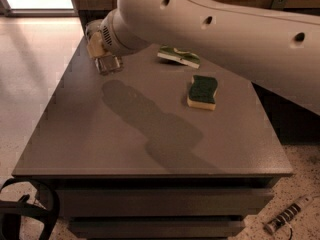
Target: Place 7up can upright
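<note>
The 7up can (pixel 109 64) is a small silvery cylinder at the table's far left corner, held tilted with its base well above the grey tabletop (pixel 125 144). My gripper (pixel 98 48) comes in from the right at the end of the big white arm (pixel 210 29). It is shut on the can's upper part. The can's top is hidden by the wrist, and its label does not show clearly.
A flat green chip bag (pixel 180 56) lies at the far middle, partly under the arm. A green-and-yellow sponge (pixel 202 91) lies right of centre. A power strip (pixel 287 216) and a black cable (pixel 25 209) are on the floor.
</note>
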You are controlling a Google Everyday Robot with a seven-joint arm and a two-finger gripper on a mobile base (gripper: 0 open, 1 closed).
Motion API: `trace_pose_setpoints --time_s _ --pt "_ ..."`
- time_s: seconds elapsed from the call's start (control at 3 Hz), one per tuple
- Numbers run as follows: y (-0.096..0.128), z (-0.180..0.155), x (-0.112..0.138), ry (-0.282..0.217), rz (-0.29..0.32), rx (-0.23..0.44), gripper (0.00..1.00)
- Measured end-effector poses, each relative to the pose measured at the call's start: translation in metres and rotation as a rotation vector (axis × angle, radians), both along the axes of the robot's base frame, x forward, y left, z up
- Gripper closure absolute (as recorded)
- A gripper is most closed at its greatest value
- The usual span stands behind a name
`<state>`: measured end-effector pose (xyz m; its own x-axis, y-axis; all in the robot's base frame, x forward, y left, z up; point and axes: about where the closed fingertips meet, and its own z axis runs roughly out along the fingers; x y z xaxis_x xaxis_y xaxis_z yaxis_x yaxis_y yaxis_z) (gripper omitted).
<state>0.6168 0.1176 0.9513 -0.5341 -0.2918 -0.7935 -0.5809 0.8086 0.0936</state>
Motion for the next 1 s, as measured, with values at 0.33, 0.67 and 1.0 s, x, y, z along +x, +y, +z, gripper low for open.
trace_pose_setpoints --time_s 0.33,0.67,1.0 --pt "0.006 -0.008 0.002 -0.058 0.022 0.059 1.0" --pt "0.01 -0.06 -0.003 -0.081 0.072 0.093 1.0" --pt "0.028 -0.069 -0.001 -0.16 0.112 0.179 1.0"
